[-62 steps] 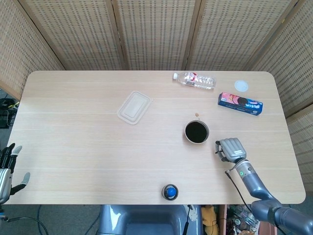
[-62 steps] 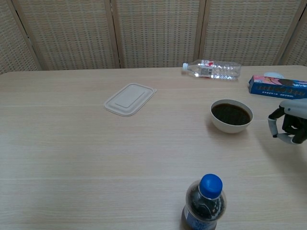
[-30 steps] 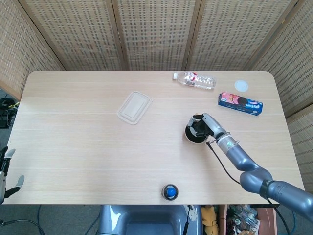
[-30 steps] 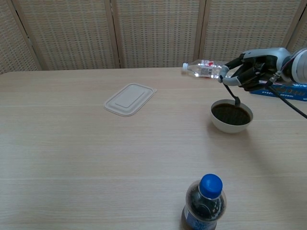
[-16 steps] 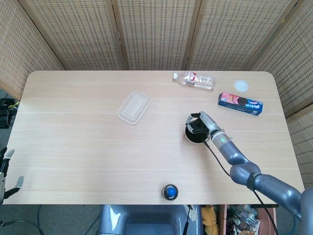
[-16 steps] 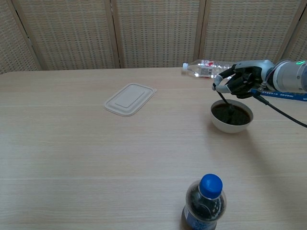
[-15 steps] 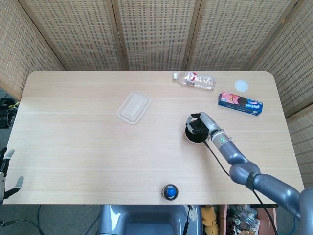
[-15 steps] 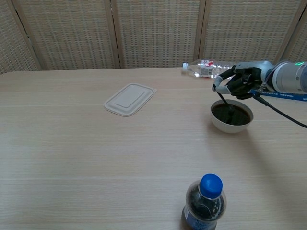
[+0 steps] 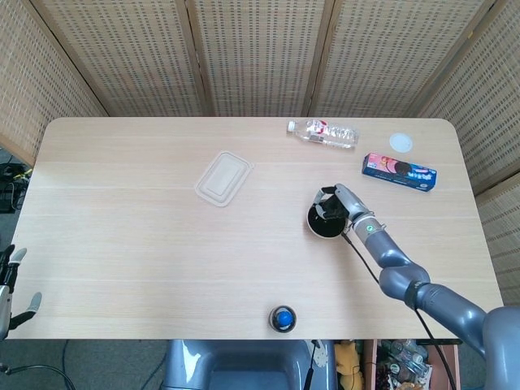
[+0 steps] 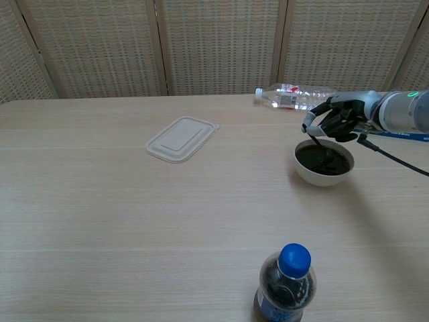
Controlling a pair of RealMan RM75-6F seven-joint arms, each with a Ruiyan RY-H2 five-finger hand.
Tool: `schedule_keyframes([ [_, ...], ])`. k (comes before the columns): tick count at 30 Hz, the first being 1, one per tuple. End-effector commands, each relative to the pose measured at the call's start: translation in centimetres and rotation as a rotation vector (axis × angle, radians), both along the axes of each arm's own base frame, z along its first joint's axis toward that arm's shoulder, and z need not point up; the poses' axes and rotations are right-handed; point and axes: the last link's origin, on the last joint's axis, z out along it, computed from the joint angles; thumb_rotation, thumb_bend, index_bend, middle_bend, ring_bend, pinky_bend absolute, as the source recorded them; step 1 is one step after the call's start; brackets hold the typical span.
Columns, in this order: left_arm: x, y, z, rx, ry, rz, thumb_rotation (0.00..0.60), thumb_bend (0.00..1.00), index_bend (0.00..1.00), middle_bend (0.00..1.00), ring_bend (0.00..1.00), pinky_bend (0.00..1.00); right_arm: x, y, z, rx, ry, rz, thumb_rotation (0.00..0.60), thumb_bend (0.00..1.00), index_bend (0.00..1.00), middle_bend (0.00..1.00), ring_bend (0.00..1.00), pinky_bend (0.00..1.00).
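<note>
Desk (image 9: pixel 122 244), 1x: pale wood, rounded corners, woven screen panels behind.

Arms, 2x. Right arm comes in from 5 o'clock in head view. Right hand (image 9: pixel 337 205) hangs over the bowl's 3 o'clock rim, fingers curled downward toward the dark contents; whether they touch rim or liquid can't be told, nor whether it grips anything. Chest view shows the same hand (image 10: pixel 335 119) just above the bowl's far edge, fingers bent. Left hand (image 9: pixel 10 284) only partly seen at the 8 o'clock edge of head view, off the desk; fingers look apart, nothing in it.

Lid (image 9: pixel 223 179), 1x: flat, pale, rectangular w/ rounded corners, lying at approx. 11 o'clock of desk centre, well apart from the bowl.

Water bottle (image 9: pixel 322 132), 1x: clear plastic, on its side near the far edge at 1 o'clock, label red/white.

Snack box (image 9: pixel 399 172), 1x: blue, long, lying flat at 2 o'clock, near the right hand but not touching.

Bowl (image 9: pixel 322 221), 1x: white, round, filled w/ dark liquid; sits right of desk centre, about 3 o'clock. Also in chest view (image 10: pixel 323 166).

Cola bottle (image 9: pixel 283 318), 1x: upright, blue cap, dark contents, near edge at 6 o'clock.

Round white disc (image 9: pixel 400 143), 1x: small, flat, at 2 o'clock near far right corner.
</note>
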Motion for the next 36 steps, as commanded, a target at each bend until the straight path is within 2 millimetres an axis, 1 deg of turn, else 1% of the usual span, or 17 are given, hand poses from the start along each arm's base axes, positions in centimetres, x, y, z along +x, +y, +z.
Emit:
schedule_keyframes([
  [1, -0.1, -0.1, 0.0, 0.001, 0.001, 0.006, 0.6, 0.37, 0.02, 0.0, 0.0, 0.0, 0.5, -0.2, -0.5, 0.008, 0.003, 0.01, 0.6, 0.77, 0.69, 0.98, 0.96, 0.98],
  [6, -0.3, -0.2, 0.0, 0.001, -0.001, 0.013, 0.6, 0.37, 0.02, 0.0, 0.0, 0.0, 1.3, 0.2, -1.0, 0.029, 0.001, 0.037, 0.6, 0.77, 0.69, 0.98, 0.96, 0.98],
  [13, -0.4, -0.2, 0.0, 0.0, -0.004, 0.014, 0.6, 0.37, 0.02, 0.0, 0.0, 0.0, 1.7, 1.0, -1.1, 0.055, 0.006, 0.067, 0.6, 0.77, 0.69, 0.98, 0.96, 0.98],
  [18, -0.4, 0.0, -0.1, -0.003, -0.006, 0.009, 0.6, 0.37, 0.02, 0.0, 0.0, 0.0, 1.3, 1.7, -0.7, 0.069, 0.018, 0.078, 0.6, 0.77, 0.69, 0.98, 0.96, 0.98],
  [21, -0.3, 0.1, -0.2, -0.005, -0.007, 0.005, 0.6, 0.37, 0.02, 0.0, 0.0, 0.0, 0.5, 1.9, -0.3, 0.071, 0.038, 0.072, 0.6, 0.77, 0.69, 0.98, 0.96, 0.98],
  [25, -0.2, 0.1, -0.3, -0.007, -0.007, 0.003, 0.6, 0.37, 0.02, 0.0, 0.0, 0.0, -0.5, 1.6, 0.3, 0.062, 0.061, 0.054, 0.6, 0.77, 0.7, 0.98, 0.96, 0.98],
  [27, 0.0, 0.1, -0.3, -0.009, -0.012, 0.0, 0.6, 0.37, 0.02, 0.0, 0.0, 0.0, -0.7, 1.2, 0.7, 0.054, 0.07, 0.049, 0.6, 0.77, 0.7, 0.98, 0.96, 0.98],
  [32, 0.1, 0.0, -0.3, -0.009, -0.011, 0.0, 0.6, 0.37, 0.02, 0.0, 0.0, 0.0, -0.4, 0.2, 0.8, 0.041, 0.075, 0.047, 0.6, 0.77, 0.7, 0.98, 0.96, 0.98],
  [36, 0.0, -0.1, -0.2, -0.007, -0.008, 0.007, 0.6, 0.37, 0.02, 0.0, 0.0, 0.0, 0.2, -0.4, 0.6, 0.039, 0.073, 0.051, 0.6, 0.77, 0.7, 0.98, 0.96, 0.98],
])
